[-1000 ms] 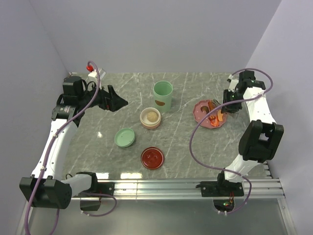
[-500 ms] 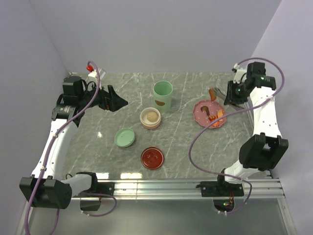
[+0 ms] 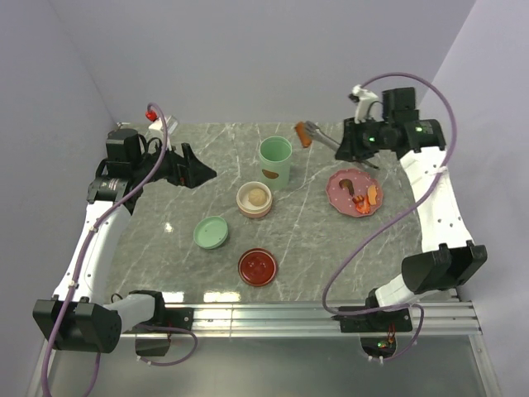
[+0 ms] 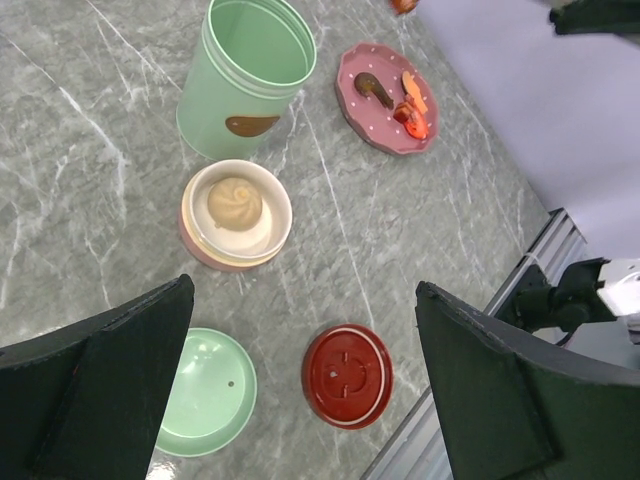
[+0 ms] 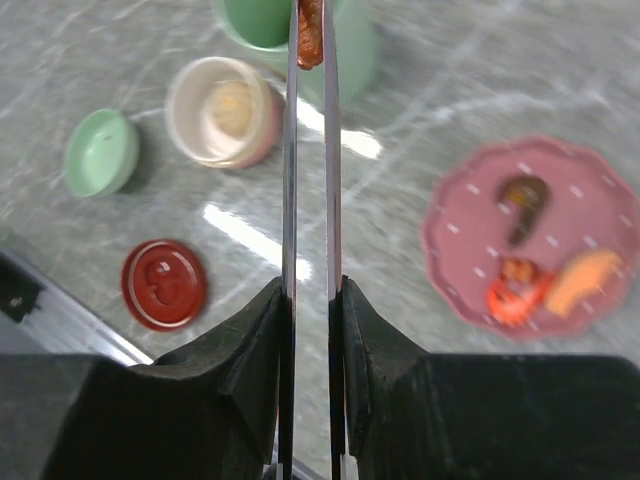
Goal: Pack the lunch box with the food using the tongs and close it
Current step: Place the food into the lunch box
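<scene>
nearest the camera, low in the middle of the overhead shot, there's a red lid (image 3: 257, 267) flat on the marble table (image 3: 314, 248), and a bit up and left of it a pale green lid (image 3: 212, 232). next up toward the centre is a small bowl (image 3: 254, 199) with a bun in it, open on top. right of centre sits the pink plate (image 3: 340, 182) with the rest of the food (image 3: 362, 199) on it, a dark brown bit plus a red and an orange one. just behind the bowl is the tall green tub (image 3: 275, 161), upright and open. over on the left the left gripper (image 3: 201, 168) hangs above the table with its fingers spread wide and nothing in them. upper right, the right gripper (image 3: 348, 144) is squeezed onto the tongs (image 3: 322, 135), which stick out to the left. their tips pinch one reddish-brown piece (image 3: 303, 135), up in the air just right of the tub's rim. in the right wrist shot that piece (image 5: 309, 35) sits at the very top of the frame, right over the tub's edge.
</scene>
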You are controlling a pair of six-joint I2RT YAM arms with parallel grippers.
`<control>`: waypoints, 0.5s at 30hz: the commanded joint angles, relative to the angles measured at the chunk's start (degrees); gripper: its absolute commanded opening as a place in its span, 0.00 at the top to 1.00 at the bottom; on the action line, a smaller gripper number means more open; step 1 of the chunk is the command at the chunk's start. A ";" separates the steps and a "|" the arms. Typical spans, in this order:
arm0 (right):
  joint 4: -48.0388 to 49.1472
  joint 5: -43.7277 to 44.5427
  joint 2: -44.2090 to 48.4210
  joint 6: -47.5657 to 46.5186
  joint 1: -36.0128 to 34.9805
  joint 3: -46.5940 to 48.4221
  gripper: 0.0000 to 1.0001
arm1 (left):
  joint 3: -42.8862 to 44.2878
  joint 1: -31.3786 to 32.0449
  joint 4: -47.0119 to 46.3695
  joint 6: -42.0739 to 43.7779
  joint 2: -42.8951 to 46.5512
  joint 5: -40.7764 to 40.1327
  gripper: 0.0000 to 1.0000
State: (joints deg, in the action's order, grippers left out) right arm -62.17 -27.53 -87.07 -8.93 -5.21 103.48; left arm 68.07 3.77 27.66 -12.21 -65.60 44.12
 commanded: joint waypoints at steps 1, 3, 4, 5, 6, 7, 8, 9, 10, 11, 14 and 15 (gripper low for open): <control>6.27 0.89 -1.08 2.69 -5.15 1.72 1.00 | 2.85 -0.25 -0.77 -1.77 0.04 0.97 0.01; 7.67 2.12 -2.58 2.86 -7.17 1.46 1.00 | 3.20 -0.25 -0.50 -1.86 -0.05 0.97 0.01; 8.29 2.91 -3.02 2.78 -7.70 1.29 1.00 | 3.29 -0.25 -0.59 -1.86 0.04 0.97 0.01; 8.82 3.44 -3.80 2.78 -8.14 1.20 1.00 | 3.21 -0.25 -0.68 -1.77 0.04 0.97 0.00; 9.95 3.88 -4.16 2.86 -8.58 0.67 1.00 | 3.12 -0.25 -0.76 -1.85 0.21 0.97 0.00; 10.49 4.50 -4.51 2.86 -9.28 0.58 1.00 | 3.12 -0.25 -0.85 -1.86 0.21 0.97 0.01; 10.84 5.46 -5.21 2.86 -9.55 0.67 1.00 | 3.12 -0.25 -0.85 -1.94 0.21 0.97 0.01; 11.28 5.90 -5.65 2.86 -9.81 0.93 1.00 | 3.03 -0.25 -1.03 -2.12 0.30 0.97 0.01; 11.72 6.26 -6.01 3.21 -9.99 0.93 1.00 | 2.94 -0.25 -1.03 -2.47 0.30 0.97 0.00; 12.24 6.87 -6.79 3.39 -10.34 1.02 1.00 | 2.86 -0.25 -1.38 -2.64 0.21 1.06 0.01; 12.16 7.84 -9.25 3.48 -11.22 2.86 1.00 | 3.03 -0.25 -1.21 -2.91 -0.14 1.58 0.01; 11.55 8.19 -9.70 3.31 -11.57 3.74 1.00 | 3.20 -0.25 -0.86 -2.91 -0.40 1.50 0.01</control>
State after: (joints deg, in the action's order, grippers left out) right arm -53.76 -21.32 -95.61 -6.17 -15.55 103.63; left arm 68.79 3.77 27.68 -14.22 -65.65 44.25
